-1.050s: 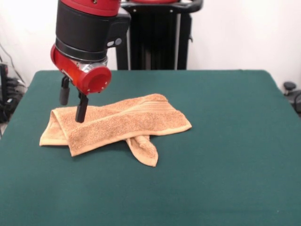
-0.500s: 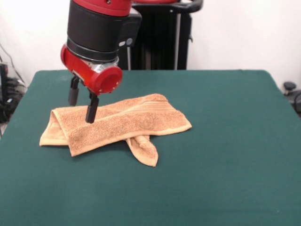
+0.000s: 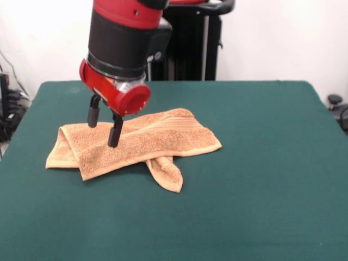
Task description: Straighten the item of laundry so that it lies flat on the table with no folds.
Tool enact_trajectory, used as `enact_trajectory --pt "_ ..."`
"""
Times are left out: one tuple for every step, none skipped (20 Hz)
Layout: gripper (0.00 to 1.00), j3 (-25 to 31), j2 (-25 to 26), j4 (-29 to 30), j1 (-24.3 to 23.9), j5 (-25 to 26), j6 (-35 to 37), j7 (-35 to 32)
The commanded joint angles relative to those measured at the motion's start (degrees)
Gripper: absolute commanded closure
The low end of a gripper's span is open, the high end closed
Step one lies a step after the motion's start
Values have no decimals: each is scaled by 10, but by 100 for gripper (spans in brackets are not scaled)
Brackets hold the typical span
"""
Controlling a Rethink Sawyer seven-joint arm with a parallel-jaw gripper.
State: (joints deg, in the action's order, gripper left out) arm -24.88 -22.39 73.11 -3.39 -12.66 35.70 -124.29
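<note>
Orange-tan terry towel point(image 3: 136, 142) lies folded on green desk point(image 3: 261, 163), left of centre, corner tucked under. Tool point(image 3: 103, 126) spread, empty, above towel's left part. Risk: pinching both layers w/ fold intact.

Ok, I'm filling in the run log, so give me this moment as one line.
gripper: open, empty, over towel | towel: folded over, corner tucked underneath | table: green | task: not done

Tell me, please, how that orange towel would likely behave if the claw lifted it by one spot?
The towel would probably droop limply, since it already lies folded. Its looped pile looks grippy, unlikely to slip from the open claw.
</note>
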Motion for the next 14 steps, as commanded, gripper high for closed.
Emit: enact_trajectory --pt "0 62 99 45 5 28 -37 -64" --pt "0 60 103 45 3 30 -42 -61" --pt "0 58 107 46 1 31 -44 -59" --pt "0 62 111 48 -5 32 -49 -55" --pt "0 64 114 52 -9 31 -59 -53" --pt "0 67 115 56 -14 30 -65 -50" --pt "0 68 117 58 -18 31 -73 -47" --pt "0 68 118 60 -20 32 -75 -44" --pt "0 66 121 59 -22 34 -77 -42" --pt "0 66 123 59 -24 36 -81 -39" --pt "0 65 127 58 -26 37 -83 -36" --pt "0 66 132 55 -29 39 -85 -33" --pt "0 64 137 53 -30 40 -87 -33" --pt "0 64 139 50 -31 41 -86 -32"
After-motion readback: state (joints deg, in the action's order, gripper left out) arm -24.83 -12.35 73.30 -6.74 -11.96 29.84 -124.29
